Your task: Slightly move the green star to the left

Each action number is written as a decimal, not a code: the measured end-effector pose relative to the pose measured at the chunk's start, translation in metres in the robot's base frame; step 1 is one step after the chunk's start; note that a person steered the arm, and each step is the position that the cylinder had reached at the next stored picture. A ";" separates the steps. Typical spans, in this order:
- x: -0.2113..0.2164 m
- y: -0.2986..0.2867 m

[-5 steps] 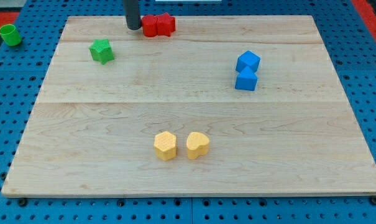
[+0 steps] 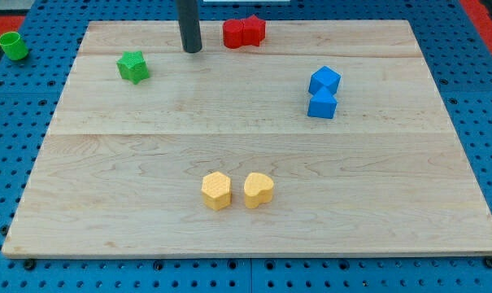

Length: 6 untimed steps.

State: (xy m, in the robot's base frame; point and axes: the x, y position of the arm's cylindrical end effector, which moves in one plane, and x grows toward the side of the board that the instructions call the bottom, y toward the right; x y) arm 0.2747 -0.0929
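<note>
My tip (image 2: 192,50) rests on the wooden board (image 2: 246,228) at about 2 o'clock from the green star (image 2: 133,67), near it but not touching, with two red blocks (image 2: 244,32) at its 2 o'clock. There is no pincer to open or close, only the rod. The star sits near the board's upper left corner; the nudge to the left appears not yet begun, and the tip is on the correct side to make it.

Pale, smooth wooden board (image 2: 254,138) (visible grain) under matt plastic-looking green star (image 2: 133,66) and dark matt rod.

One raised view from the wooden board (image 2: 254,155)'s near edge, angled downward, whole board framed.
</note>
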 end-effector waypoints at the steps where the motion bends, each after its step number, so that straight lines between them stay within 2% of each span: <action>1: 0.030 -0.020; 3: 0.039 -0.099; 5: 0.046 0.007; 6: 0.046 0.017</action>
